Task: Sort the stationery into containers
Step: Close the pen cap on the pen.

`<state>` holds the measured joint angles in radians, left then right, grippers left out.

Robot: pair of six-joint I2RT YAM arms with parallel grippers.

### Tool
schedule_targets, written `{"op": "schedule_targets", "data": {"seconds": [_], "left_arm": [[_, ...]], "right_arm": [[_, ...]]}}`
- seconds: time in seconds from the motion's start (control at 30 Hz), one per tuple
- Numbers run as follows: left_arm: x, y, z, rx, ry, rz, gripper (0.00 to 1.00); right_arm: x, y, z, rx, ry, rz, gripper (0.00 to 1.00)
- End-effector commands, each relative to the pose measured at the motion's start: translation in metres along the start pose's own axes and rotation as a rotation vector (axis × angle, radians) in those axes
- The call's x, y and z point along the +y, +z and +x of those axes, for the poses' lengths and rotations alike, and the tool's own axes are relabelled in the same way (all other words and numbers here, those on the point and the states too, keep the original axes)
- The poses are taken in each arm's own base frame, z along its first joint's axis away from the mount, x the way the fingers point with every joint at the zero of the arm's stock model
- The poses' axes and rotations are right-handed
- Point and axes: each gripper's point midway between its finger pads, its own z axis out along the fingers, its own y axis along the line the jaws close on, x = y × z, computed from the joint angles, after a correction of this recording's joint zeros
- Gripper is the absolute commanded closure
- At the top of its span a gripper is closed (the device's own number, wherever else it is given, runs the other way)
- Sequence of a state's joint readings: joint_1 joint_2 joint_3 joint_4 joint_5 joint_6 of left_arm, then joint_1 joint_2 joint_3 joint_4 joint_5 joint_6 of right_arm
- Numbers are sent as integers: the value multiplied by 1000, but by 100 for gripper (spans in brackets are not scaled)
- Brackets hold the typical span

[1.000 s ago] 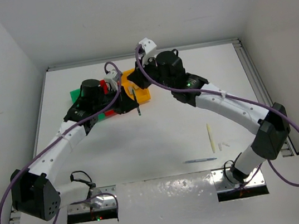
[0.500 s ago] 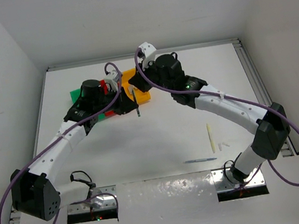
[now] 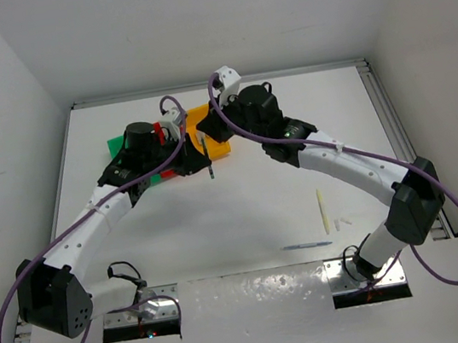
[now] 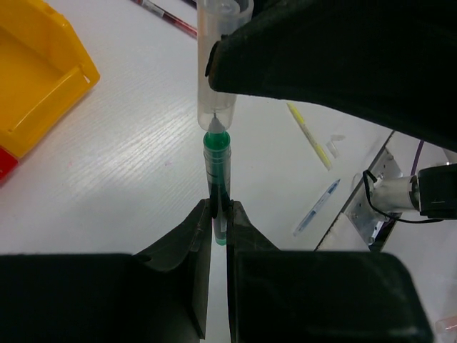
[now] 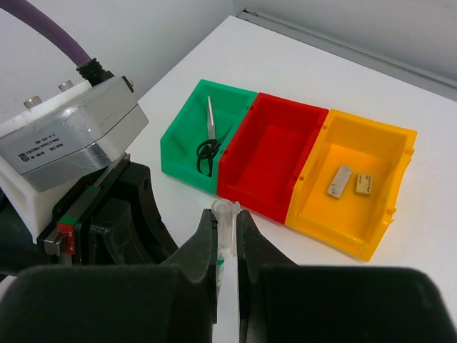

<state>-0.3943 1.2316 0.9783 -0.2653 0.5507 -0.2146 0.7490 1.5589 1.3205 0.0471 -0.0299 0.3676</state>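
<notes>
Left wrist view, nearest first: my left claw (image 4: pixel 219 214) is pinched shut on the lower end of one green pen (image 4: pixel 216 161), bracing it so that my right claw (image 5: pixel 226 239), clamped on one clear cap (image 4: pixel 216 71), meets its tip. I judge the cap is going on or coming off before sorting. Beyond them on the tabletop (image 4: pixel 128 143) lie one blue pen (image 4: pixel 318 207), one yellow stick (image 4: pixel 308 134) and one red pen (image 4: pixel 164 18). Right wrist view, farther off: the green bin (image 5: pixel 175 153) holds one scissors (image 5: pixel 209 139), the red bin (image 5: pixel 275 153) nothing, and the yellow bin (image 5: pixel 378 153) two erasers (image 5: pixel 340 181).
</notes>
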Motion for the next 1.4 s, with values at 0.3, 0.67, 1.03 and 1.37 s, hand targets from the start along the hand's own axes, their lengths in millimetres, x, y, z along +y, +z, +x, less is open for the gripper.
{"op": "schedule_targets", "data": {"seconds": [0.3,0.67,1.03,1.37], "left_arm": [[-10,-11,-41,-123,123,-6,100],[-16,-29,-96,-259,242,8,100],[-27,-40,-130,-363,243,87,100],[-13,-47,-130,-365,253,38,100]], "right_arm": [[19,-6,-5,-26,43,-70,100],[9,-12,75,136,-64,-74,100],[23,-13,171,257,25,-129,100],[-1,-30,209,308,11,-36,100]]}}
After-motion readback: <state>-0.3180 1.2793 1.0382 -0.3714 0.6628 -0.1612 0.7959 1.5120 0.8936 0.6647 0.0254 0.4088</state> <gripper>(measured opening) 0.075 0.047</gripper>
